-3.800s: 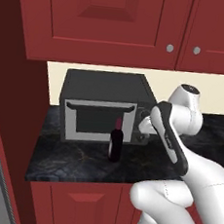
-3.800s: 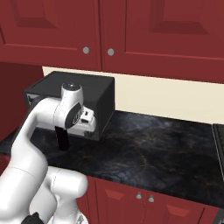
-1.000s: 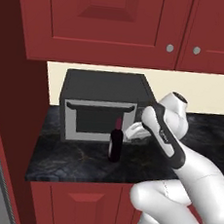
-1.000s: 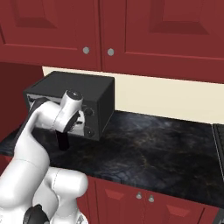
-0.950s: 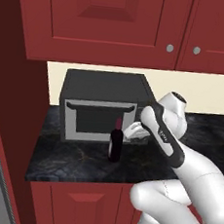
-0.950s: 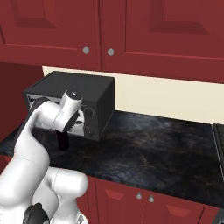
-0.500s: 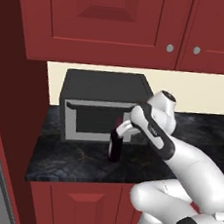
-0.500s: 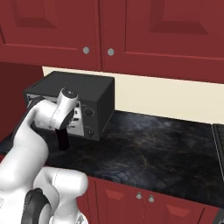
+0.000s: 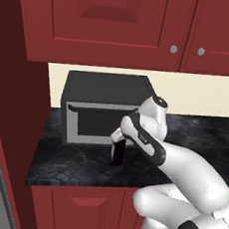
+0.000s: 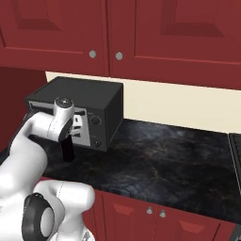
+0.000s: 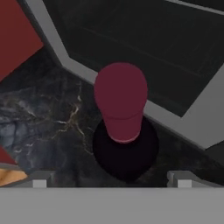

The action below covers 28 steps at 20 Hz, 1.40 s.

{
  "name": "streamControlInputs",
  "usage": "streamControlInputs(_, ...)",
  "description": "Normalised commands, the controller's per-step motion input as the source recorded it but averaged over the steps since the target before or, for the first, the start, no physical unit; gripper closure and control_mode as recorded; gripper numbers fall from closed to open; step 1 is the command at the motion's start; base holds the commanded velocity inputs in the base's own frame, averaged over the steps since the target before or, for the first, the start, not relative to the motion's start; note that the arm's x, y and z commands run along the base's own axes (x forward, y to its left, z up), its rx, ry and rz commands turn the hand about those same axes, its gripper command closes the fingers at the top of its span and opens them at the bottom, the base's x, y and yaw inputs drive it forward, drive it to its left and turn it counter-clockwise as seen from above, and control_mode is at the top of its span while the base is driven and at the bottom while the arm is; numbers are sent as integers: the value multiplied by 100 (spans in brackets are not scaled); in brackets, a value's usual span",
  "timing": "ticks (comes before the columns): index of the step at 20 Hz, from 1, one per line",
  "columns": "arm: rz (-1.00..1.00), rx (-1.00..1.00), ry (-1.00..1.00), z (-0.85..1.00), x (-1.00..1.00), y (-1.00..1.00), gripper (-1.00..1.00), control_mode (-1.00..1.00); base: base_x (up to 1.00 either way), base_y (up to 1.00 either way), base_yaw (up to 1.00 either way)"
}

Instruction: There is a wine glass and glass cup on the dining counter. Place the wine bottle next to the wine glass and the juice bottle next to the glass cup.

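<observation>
Dark wine bottle (image 9: pixel 117 153) stands upright on the black worktop (image 9: pixel 76 160) before the microwave (image 9: pixel 103 108), with the gripper (image 9: pixel 118 138) over its neck, apparently to grasp it. From the right, the arm hides the bottle's top. From the hand, open jaws flank the pinkish neck, not yet gripping.

The tabletop (image 9: pixel 76 160) looked like polished black marble with fine grey and gold veins. The wine bottle (image 11: pixel 124 131) had a nearly black, matt body and a smooth, matt pinkish-red neck. The microwave (image 9: pixel 100 105) had a dark matt casing, a pale grey metal-like door frame and a dark glassy window. The cabinet doors (image 10: pixel 141 33) were smooth red-painted panels with small silvery metal-looking knobs (image 10: pixel 92 54). The arm (image 9: pixel 181 166) was glossy white plastic.
</observation>
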Motion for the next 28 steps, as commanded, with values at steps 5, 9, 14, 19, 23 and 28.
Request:
streamControlInputs(5, 0, -6, -6, -7, 18, 0, -100, -100, 0, 0, 0)
streamControlInputs(9, 0, 0, -3, 0, 12, 0, -100, -100, 0, 0, 0)
streamControlInputs(14, 0, 0, -2, -1, 7, 0, -100, -100, 0, 0, 0)
streamControlInputs(19, 0, 0, -1, -9, 5, 4, -100, -100, 0, 0, 0)
streamControlInputs(23, 0, 0, -1, -12, 1, 6, -100, -100, 0, 0, 0)
streamControlInputs(28, 0, 0, -2, -13, 0, 3, -100, -100, 0, 0, 0)
